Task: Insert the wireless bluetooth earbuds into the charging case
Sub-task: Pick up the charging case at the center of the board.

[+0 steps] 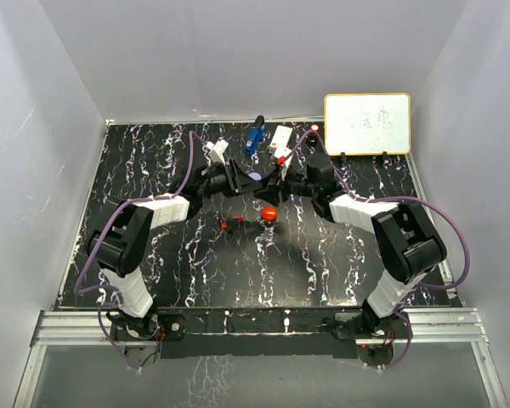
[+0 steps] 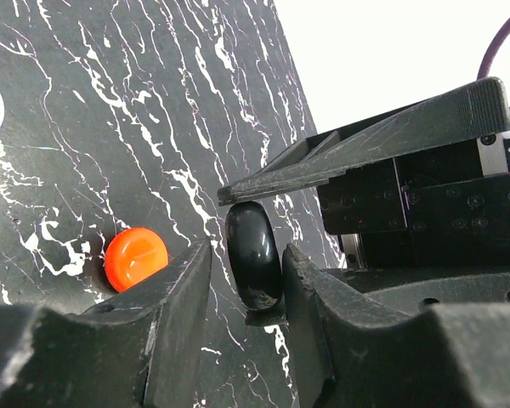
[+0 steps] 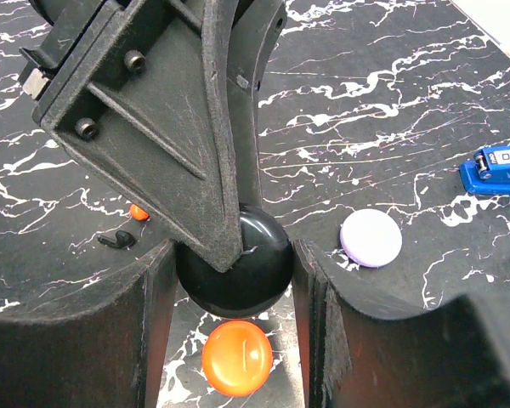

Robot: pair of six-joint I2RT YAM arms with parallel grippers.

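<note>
Black puck [image 3: 262,270] pinched in right claw [image 3: 234,285] over mid-counter; left claw [image 2: 246,263] straddles it edge-on, grip unclear. Risk: rim squirts out w/ uneven squeeze, drops by red puck [image 3: 236,357].

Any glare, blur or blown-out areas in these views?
Top external: evenly lit, but the earbuds are barely resolved. Left wrist: white backdrop blown out, soft highlight on the black case, left tool's fingers out of focus. Right wrist: sheen on the black case and orange puck, tabletop sharp.
</note>
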